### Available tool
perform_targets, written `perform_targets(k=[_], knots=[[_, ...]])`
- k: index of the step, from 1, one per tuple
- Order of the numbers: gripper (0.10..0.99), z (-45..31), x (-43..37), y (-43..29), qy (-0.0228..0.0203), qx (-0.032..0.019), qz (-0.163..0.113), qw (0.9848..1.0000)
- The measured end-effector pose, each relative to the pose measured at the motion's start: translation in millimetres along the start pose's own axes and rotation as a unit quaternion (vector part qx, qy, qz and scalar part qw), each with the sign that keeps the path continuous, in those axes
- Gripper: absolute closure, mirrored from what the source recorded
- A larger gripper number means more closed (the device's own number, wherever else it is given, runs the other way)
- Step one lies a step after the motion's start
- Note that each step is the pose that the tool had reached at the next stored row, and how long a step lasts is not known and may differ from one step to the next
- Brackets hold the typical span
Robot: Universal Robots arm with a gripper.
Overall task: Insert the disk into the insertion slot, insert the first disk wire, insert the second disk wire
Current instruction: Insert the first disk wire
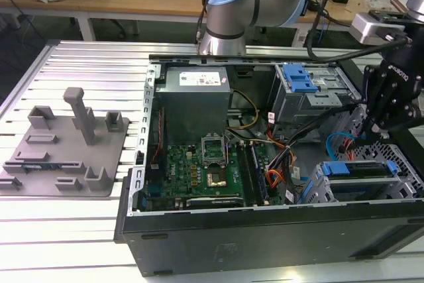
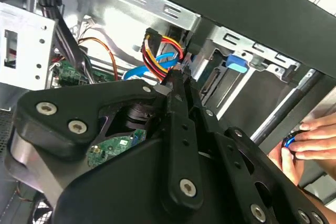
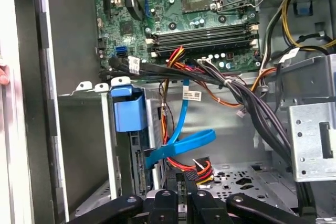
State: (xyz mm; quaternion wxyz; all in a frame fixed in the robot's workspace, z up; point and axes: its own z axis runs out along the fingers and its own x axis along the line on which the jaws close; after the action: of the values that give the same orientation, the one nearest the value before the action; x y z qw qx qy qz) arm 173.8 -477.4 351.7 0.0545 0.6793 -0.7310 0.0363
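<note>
Second wrist view: your fingers [image 2: 177, 109] were clamped on the disk wire [image 2: 160, 51] at its end, probably stiffest there; its strands looked limp.

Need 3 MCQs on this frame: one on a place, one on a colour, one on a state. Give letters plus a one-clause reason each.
1. Where is the disk?
A) held by the jaws
B) in the drive cage
C) lying outside, not loaded

2. What colour is the flat data cable at the disk's end?
A) blue
B) white
C) green

3. How do the jaws of the gripper stand?
A) wide open
B) shut on the power lead
C) shut on the disk

1 B: the exterior view shows its blue carrier seated in the cage.
2 A: it is blue in the first wrist view.
3 B: both wrist views show the jaws pinching the red, yellow and black lead.
</note>
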Motion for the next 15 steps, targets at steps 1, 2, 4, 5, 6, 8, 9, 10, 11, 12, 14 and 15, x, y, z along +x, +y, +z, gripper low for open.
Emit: perform_targets(k=[1,2,4,5,6,8,9,10,11,12,14,15], knots=[[0.922,0.0,0.4,-0.2,0.0,0.0002,-0.001,1.0],[0.922,0.1,0.8,-0.4,-0.0001,0.0004,-0.003,1.0],[0.922,0.1,1.4,-0.8,-0.0004,0.0012,-0.009,1.0],[0.922,0.2,1.8,-0.9,-0.0005,0.0013,-0.011,0.9999],[0.922,0.2,1.9,-0.9,-0.0005,0.0014,-0.012,0.9999],[0.922,0.2,1.9,-0.9,-0.0005,0.0017,-0.014,0.9999],[0.922,0.2,1.9,-0.9,-0.0005,0.002,-0.016,0.9999],[0.922,0.2,1.9,-0.9,-0.001,0.002,-0.016,0.9999],[0.922,0.4,3.3,-0.9,-0.0058,0.0018,-0.016,0.9998],[0.922,0.8,5.9,-1.1,-0.0124,0.0016,-0.016,0.9998],[0.922,1.4,12.0,-1.6,-0.0164,0.0014,-0.017,0.9997],[0.922,1.5,15.5,-1.9,-0.0168,0.0014,-0.017,0.9997]])
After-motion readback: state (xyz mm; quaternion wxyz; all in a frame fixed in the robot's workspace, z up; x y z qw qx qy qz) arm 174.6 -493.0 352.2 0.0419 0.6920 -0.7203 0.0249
